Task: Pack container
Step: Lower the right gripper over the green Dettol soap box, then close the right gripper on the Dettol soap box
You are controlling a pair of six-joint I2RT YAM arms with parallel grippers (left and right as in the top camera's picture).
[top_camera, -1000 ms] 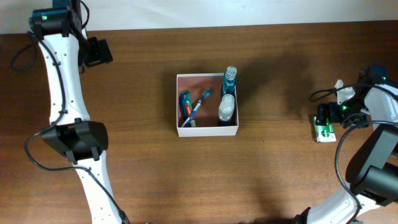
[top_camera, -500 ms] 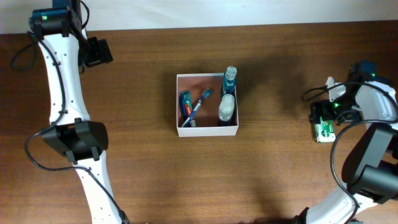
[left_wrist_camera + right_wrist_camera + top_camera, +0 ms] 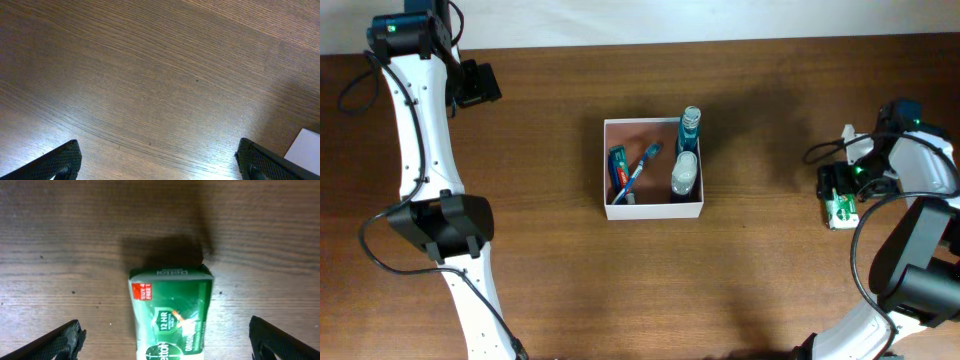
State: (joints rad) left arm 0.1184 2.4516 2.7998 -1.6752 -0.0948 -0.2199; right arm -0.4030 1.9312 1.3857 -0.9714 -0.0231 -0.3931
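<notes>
Container, the square shallow box w/ white walls and pinkish-brown inside, sits mid-worktop on dark brown wood. Inside are a blue-and-red toothpaste tube and a blue toothbrush on one side, w/ a teal bottle and a clear white-capped bottle on the other. The box looks light and thin-walled, prob. card, so the walls may flex. If it needs shifting, pinch one wall near a corner.

Not yet packed is a glossy green soap packet, well apart from the box by the worktop's edge. It is prob. a firm block in a slick wrapper, best taken across its narrow sides.

The right claw gapes wide, one finger on either side of the packet, not touching it. The left claw is also wide and empty, over bare wood.

Print on the packet reads "12 HR", a red tag says "BUY 4 FREE", and "ORIGI…" is cut off. The brand word is "Dettol".
</notes>
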